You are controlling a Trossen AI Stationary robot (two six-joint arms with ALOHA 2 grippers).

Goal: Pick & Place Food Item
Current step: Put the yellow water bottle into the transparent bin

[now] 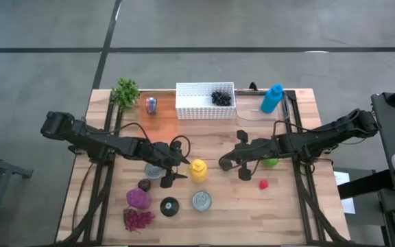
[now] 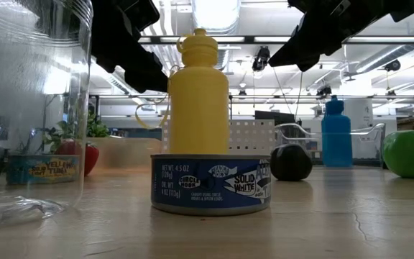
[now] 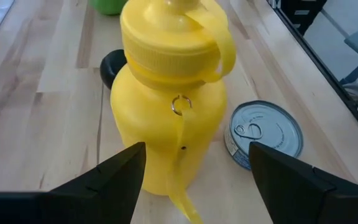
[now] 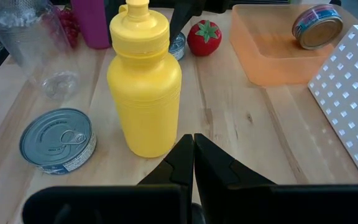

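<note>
At the centre of the wooden counter [image 1: 204, 147] stands the yellow squeeze bottle [image 1: 198, 169], upright, with its cap on. The left gripper [image 1: 172, 169] lies at the bottle's 9 o'clock in the high view, its jaws part open and pointing at the bottle's body without touching it — the left wrist view shows the bottle ahead of the fingertips. The right gripper [image 1: 233, 162] hovers at the bottle's 3 o'clock, apart from it, jaws pressed together and holding nothing.

A tuna can [image 1: 201, 201] sits just beside the bottle at its 6 o'clock; in the low view its blue label stands in front of the bottle's base. A black lid [image 1: 169, 205] lies at the can's 9 o'clock, and a tall purple container [image 1: 138, 199] farther out the same way. A red strawberry [image 1: 263, 184] rests at the bottle's 3 o'clock, beyond the right gripper, with a green lime [image 1: 271, 162] at about 2 o'clock.

Along the far edge — 12 o'clock from the bottle — stands a white perforated basket [image 1: 204, 100], with a blue bottle [image 1: 272, 99] at its 3 o'clock.
</note>
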